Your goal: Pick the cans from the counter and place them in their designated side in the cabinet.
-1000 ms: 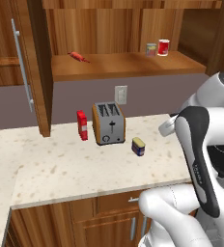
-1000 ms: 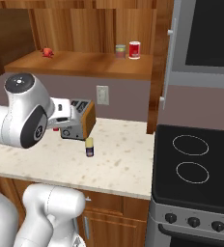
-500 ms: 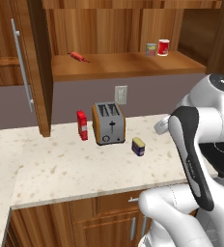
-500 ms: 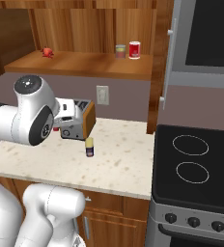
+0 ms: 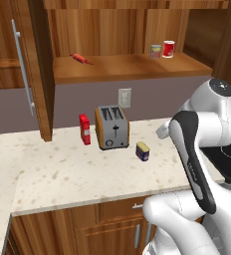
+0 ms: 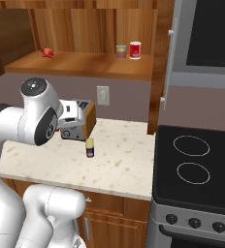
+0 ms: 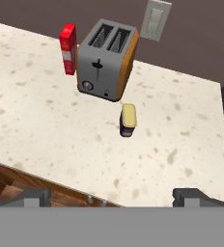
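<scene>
A squat dark blue can with a yellow top (image 7: 128, 120) stands on the beige speckled counter (image 7: 46, 130), just in front of the toaster; it also shows as the blue can (image 5: 143, 151) and the blue can (image 6: 90, 147). My gripper (image 7: 112, 198) hovers above and short of it, near the counter's front edge. It is open wide with nothing between its fingertips (image 7: 33, 197). A grey-green can with a red lower label (image 5: 156, 51) stands on the cabinet shelf (image 5: 122, 69) at the right, and the same shelf can (image 6: 120, 51) is seen from the other side. The cabinet door (image 5: 18, 74) stands open at the left.
A silver toaster (image 7: 106, 59) sits behind the blue can, with an upright red carton (image 7: 68, 48) to its left. A red can (image 5: 169, 49) stands by the shelf can and a small red object (image 5: 81, 59) lies at the shelf's left. The black stovetop (image 6: 201, 164) borders the counter on the right.
The arm's upper joints have swung and sunk slightly over the counter. The jaws have stayed open, and the cans, toaster and carton have not moved.
</scene>
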